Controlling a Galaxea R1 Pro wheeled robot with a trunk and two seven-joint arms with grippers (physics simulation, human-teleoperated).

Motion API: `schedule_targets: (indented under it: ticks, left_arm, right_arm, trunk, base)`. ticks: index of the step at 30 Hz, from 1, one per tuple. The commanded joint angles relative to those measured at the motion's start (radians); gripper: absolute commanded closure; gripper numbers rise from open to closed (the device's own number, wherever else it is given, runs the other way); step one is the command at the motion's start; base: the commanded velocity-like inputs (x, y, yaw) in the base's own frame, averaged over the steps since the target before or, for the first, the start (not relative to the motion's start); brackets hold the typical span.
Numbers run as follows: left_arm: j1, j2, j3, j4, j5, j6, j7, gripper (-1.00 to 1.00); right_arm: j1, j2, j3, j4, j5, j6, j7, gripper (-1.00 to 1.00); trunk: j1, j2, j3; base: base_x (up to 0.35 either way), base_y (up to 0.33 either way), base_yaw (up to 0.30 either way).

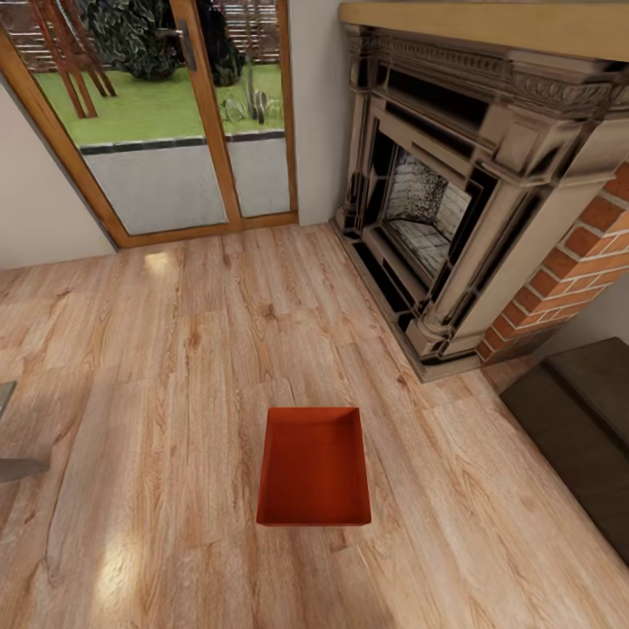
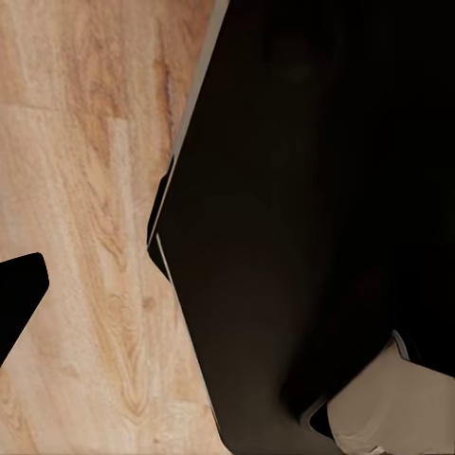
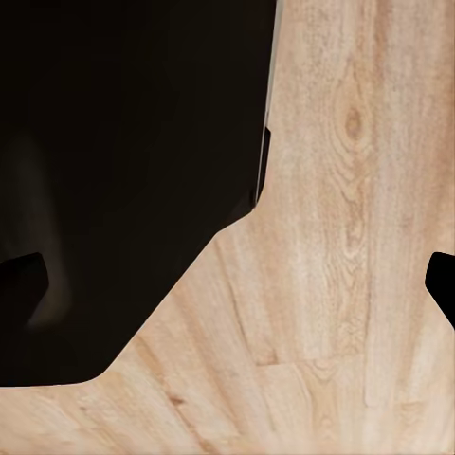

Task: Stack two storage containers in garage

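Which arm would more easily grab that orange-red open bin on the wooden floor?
Neither clearly: the orange-red rectangular bin lies centred ahead on the light wood-plank floor. Both wrist views look down at planks beside the robot's dark body; a two-armed lift seems likely.

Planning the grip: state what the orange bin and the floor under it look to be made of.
Storage container: probably plastic, going by its thin plain walls and uniform matte orange-red colour. Floor: light wood planks with visible grain, knots and seams, and a soft sheen suggesting a sealed or laminate finish.

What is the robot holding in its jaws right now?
Nothing that can be seen. The orange-red storage container sits alone on the wood-plank floor near the fireplace. Both wrist views look at bare floor, with nothing between the fingers.
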Motion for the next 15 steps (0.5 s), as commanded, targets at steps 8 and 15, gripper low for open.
schedule_targets:
  ticks: [8,15]
  left_arm:
    - [0.0,0.0,-0.009,0.001,0.007,-0.002,0.003,-1.0]
    - [0.0,0.0,-0.009,0.001,0.007,-0.002,0.003,-1.0]
  right_arm:
    - [-0.001,0.0,0.0,0.002,0.004,-0.005,0.002,-1.0]
    - [-0.001,0.0,0.0,0.002,0.004,-0.007,0.002,-1.0]
  trunk:
    - [0.031,-0.057,-0.026]
    - [0.058,-0.106,-0.048]
  base:
    - [0.0,0.0,0.0]
    - [0.0,0.0,0.0]
